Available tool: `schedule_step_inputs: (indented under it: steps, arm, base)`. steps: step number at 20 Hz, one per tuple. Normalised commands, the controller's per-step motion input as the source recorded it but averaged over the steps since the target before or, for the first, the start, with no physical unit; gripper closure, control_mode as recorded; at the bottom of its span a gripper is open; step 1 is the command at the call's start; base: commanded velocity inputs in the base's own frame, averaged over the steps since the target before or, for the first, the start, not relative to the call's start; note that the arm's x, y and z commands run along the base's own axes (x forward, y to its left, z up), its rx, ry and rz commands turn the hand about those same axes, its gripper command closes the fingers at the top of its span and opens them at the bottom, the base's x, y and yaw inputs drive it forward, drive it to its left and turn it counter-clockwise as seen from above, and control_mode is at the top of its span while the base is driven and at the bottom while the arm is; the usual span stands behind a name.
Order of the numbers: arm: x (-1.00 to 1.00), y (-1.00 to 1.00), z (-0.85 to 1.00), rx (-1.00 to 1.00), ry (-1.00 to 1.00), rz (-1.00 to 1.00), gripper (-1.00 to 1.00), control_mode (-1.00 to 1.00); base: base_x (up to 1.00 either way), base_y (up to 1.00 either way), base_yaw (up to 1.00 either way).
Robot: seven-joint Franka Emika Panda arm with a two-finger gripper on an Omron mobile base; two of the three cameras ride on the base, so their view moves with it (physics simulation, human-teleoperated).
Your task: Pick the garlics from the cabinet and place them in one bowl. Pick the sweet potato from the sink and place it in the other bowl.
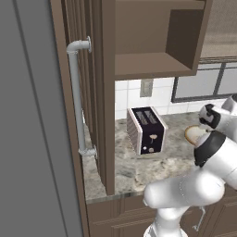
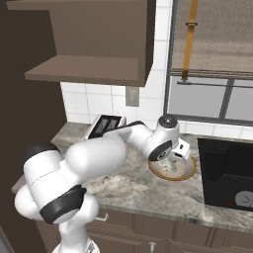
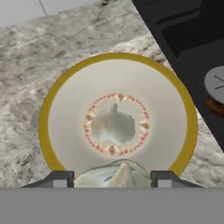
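Observation:
In the hand view the shallow tan bowl (image 3: pixel 48 113) lies straight below my gripper (image 3: pixel 113 180). One off-white garlic (image 3: pixel 114 125) rests in the bowl's centre. A second garlic (image 3: pixel 117 176) sits between my two fingertips (image 3: pixel 61 179), which are shut on it just above the bowl's near rim. From the right base view the hand (image 2: pixel 180 150) hovers over the same bowl (image 2: pixel 173 170), left of the black sink (image 2: pixel 227 173). A brownish sliver, likely the sweet potato (image 3: pixel 215 107), shows in the sink at the hand view's right edge. The cabinet shelf (image 1: pixel 157 41) stands bare. The other bowl is out of view.
A dark toaster (image 1: pixel 147 129) stands on the marble counter (image 1: pixel 134 171) left of the bowl. The grey fridge fills the left side. The window and tiled wall (image 2: pixel 143 99) close off the back. A round grey drain (image 3: pixel 216 81) lies in the sink.

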Motion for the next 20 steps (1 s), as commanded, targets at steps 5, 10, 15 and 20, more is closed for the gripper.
schedule_step_inputs:
  steps: [5,10,15,20]
  arm:
    - [0.25,0.0,-0.27,0.0,0.01,0.0,1.0,-1.0]
    - [0.37,-0.1,-0.04,0.0,0.0,0.01,1.0,-1.0]
    - [0.32,-0.17,0.0,0.0,0.0,0.01,1.0,-1.0]
    - [0.04,-0.13,-0.07,0.0,0.0,0.01,1.0,-1.0]
  base:
    - [0.0,0.0,0.0]
    - [0.0,0.0,0.0]
    - [0.0,0.0,0.0]
    - [0.0,0.0,0.0]
